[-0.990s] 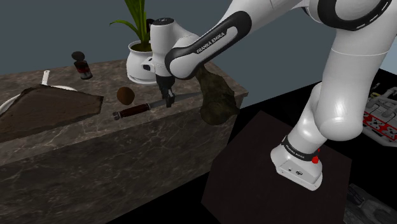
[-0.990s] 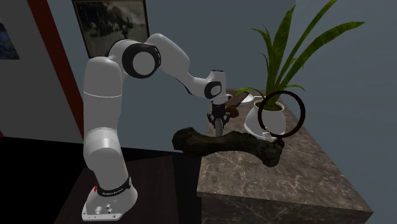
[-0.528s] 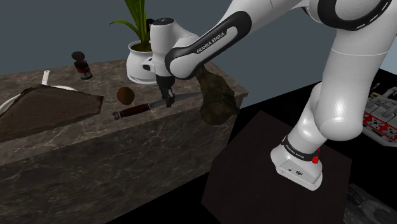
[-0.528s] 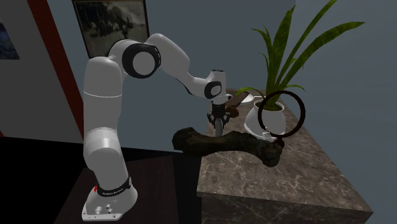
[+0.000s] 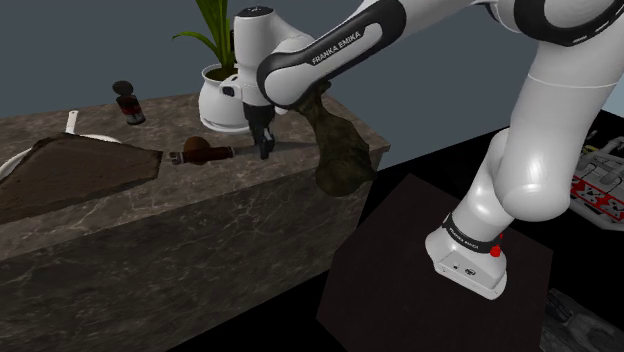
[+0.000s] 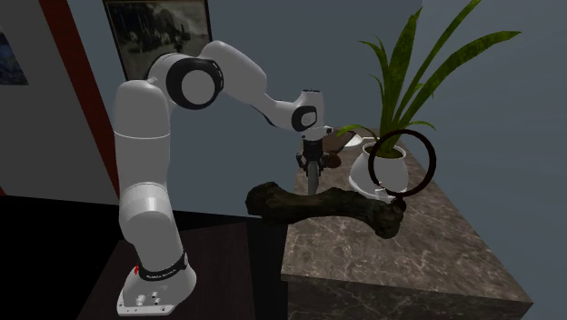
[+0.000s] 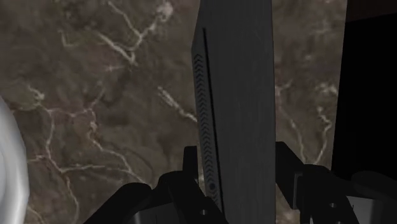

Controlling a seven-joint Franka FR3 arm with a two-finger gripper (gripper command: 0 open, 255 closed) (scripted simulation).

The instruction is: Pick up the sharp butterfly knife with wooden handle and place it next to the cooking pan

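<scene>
My fingers [image 7: 287, 172] clasping the knife [image 7: 235, 95] by its dark blade, over the marble surface [image 7: 95, 95], close beside its edge, FRANKA EMIKA along my forearm [image 5: 340, 45]

Shoulder view down over stand [image 5: 395, 250] and counter [image 5: 130, 250], second exterior view side-on to both, wrist view close above marble.

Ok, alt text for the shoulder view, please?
A white arm's black gripper clasps a knife by its blade over a marble counter, the handle pointing towards the view's left beside a brown ball. Further left a white pan lies partly under a dark mat; a potted plant stands behind.
</scene>
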